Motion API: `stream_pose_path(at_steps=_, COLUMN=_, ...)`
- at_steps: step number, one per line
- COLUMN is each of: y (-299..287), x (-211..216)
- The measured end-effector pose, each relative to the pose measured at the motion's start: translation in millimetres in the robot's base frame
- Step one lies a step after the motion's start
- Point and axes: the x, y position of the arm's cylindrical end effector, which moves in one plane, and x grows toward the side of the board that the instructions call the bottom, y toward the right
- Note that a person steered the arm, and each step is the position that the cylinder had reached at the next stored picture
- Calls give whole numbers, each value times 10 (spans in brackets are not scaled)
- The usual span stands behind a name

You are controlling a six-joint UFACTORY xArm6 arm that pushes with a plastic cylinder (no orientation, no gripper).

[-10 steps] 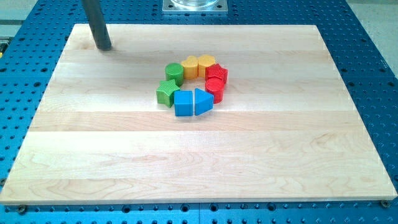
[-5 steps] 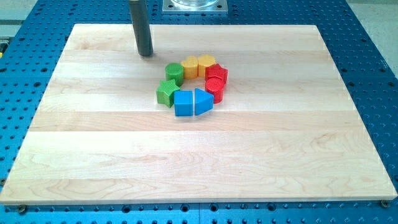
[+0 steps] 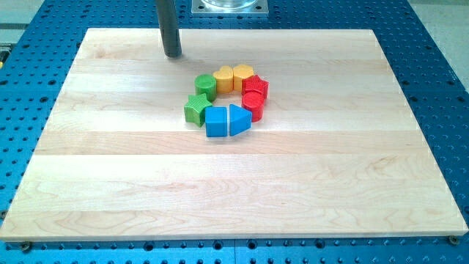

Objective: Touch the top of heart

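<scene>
Blue perforated plate frames the wooden surface [image 3: 308, 191], a pale board that fills most of the view and carries every block. Largest of the things above it is the dark rod, entering from the view's top; my tip [image 3: 173, 54] rests near the board's upper edge, up and to the view's left of the cluster and apart from every block. No pincer is fitted, so there is nothing to be apart, together or clamped: contact is by the rod's end alone.

Eight blocks sit in a tight ring near the board's centre, neighbours touching or nearly so. At the view's bottom of the ring lie the blue square block [image 3: 216, 122] and the blue triangle block [image 3: 239, 119]. On the view's left are the green star block [image 3: 196, 108] and the green cylinder [image 3: 206, 86]. On the view's right are the red cylinder [image 3: 253, 103] and a red block [image 3: 256, 87], possibly star-shaped, though its outline is hard to read. At the view's top sit a yellow block [image 3: 224, 76] and the yellow heart [image 3: 243, 75], the task's thing.

Because the heart's top side faces open board, an approach from above the ring would likely reach it without disturbing its neighbours; the tip stands well to the view's left of that line.
</scene>
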Motion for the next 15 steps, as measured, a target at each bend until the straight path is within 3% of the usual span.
stream_pose_path(at_steps=2, y=237, x=-2)
stream_pose_path(at_steps=4, y=899, x=-171)
stream_pose_path(at_steps=6, y=2121, x=633)
stream_pose_path(at_steps=7, y=2370, x=681)
stream_pose_path(at_steps=15, y=2823, x=418)
